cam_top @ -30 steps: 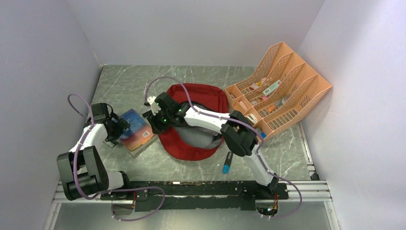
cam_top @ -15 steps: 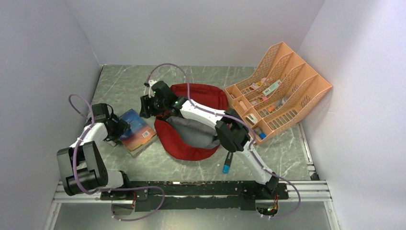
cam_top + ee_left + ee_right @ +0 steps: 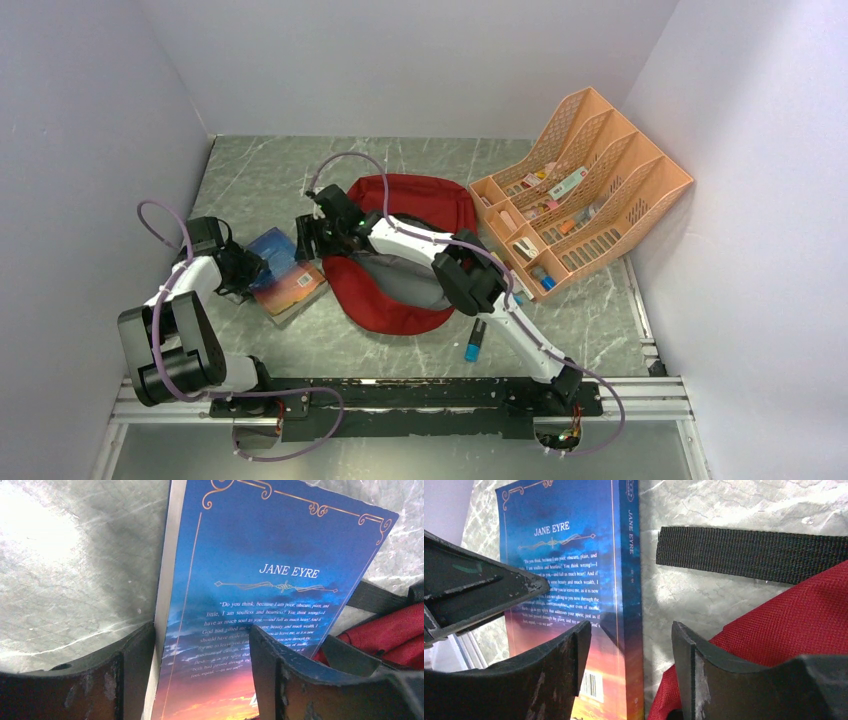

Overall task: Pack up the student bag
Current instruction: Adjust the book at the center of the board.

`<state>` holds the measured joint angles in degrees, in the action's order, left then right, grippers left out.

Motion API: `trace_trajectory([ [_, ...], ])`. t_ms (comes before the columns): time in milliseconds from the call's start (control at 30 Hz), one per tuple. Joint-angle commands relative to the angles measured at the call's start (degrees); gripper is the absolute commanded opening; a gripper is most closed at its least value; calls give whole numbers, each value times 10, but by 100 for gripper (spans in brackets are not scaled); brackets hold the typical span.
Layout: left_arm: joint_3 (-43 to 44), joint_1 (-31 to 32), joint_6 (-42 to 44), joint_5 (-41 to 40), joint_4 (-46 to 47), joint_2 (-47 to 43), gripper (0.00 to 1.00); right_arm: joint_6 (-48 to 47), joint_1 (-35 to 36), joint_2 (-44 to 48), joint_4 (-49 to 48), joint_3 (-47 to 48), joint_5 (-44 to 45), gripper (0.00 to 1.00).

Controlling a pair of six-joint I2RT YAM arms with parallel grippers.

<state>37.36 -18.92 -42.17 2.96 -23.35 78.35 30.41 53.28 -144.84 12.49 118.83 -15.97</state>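
Note:
The student bag [image 3: 420,200] is dark red and lies open mid-table, grey lining [image 3: 400,275] showing. A blue "Jane Eyre" book [image 3: 292,278] lies flat just left of it. My left gripper [image 3: 250,270] is open at the book's page-side edge. In the left wrist view [image 3: 202,630] one finger is beside the pages and the other over the cover [image 3: 270,555]. My right gripper [image 3: 312,235] is open. In the right wrist view [image 3: 631,627] it straddles the book's spine [image 3: 631,555], one finger over the cover and one by the red fabric [image 3: 804,620].
A peach mesh desk organiser [image 3: 590,190] with several small items stands at the back right. A blue-capped marker [image 3: 473,345] lies in front of the bag. A black strap [image 3: 749,552] lies on the table between book and bag. Walls close in left, back and right.
My right gripper has moved left from the bag's left rim to the book's spine. The left gripper has stayed at the book's edge.

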Motion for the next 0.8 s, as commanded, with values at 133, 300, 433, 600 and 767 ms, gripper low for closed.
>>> trace_trajectory([
  [133,-38,-2,0,-29,-19,43,29,15,-7,-45,60,56,-12,66],
  [300,-45,-3,-1,-45,-23,50,5,29,-8,-67,89,85,-40,66],
  [433,-61,-3,-5,-40,-10,56,5,40,-9,-81,125,107,-71,64],
  [600,-77,-3,17,-8,21,67,5,71,-12,-82,126,92,-142,58],
  [767,-96,-3,31,38,62,68,5,100,-7,-74,95,68,-187,55],
])
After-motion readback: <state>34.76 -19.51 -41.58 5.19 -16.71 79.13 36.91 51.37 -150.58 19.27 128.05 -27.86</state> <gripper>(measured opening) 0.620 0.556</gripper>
